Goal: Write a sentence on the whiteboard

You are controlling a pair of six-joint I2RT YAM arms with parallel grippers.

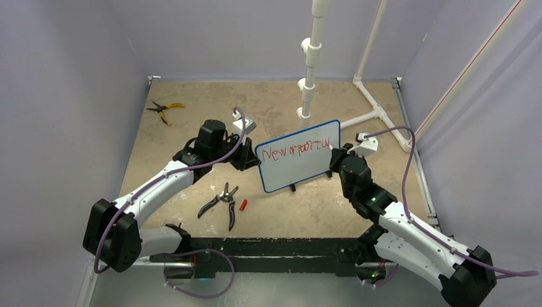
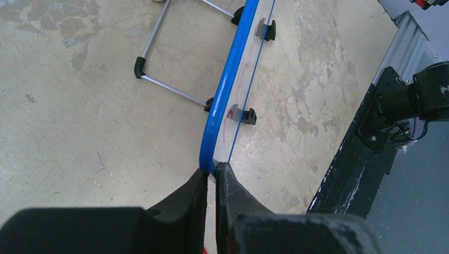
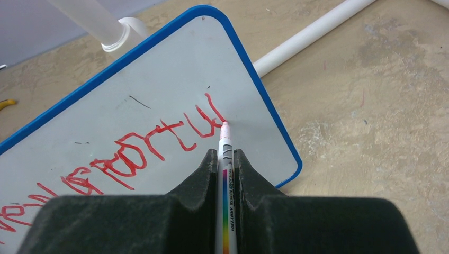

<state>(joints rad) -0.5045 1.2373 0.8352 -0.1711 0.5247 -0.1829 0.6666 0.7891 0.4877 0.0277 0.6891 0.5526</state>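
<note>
Red scrawled lettering (image 3: 127, 161), barely legible, crosses the small blue-framed glossy whiteboard (image 1: 300, 173) standing tilted mid-counter (image 1: 192, 121). Right fingers (image 3: 198, 174) clamp a white marker (image 3: 224, 145), its tip on the last stroke. Left fingers (image 2: 233, 190) pinch the board's edge, and that wrist view sees the board only edge-on.

Looks like a robotics lab test cell. Plain lavender panels (image 1: 64, 96) boxing in a mottled tabletop (image 1: 268, 102) left, right and far, white PVC pipe rig (image 1: 311, 70) far right, yellow pliers (image 1: 163, 110) far left, black snips (image 1: 220, 203) near the middle, two white arms (image 1: 160, 182) bolted to a black rail (image 1: 275, 246) at the near edge.
</note>
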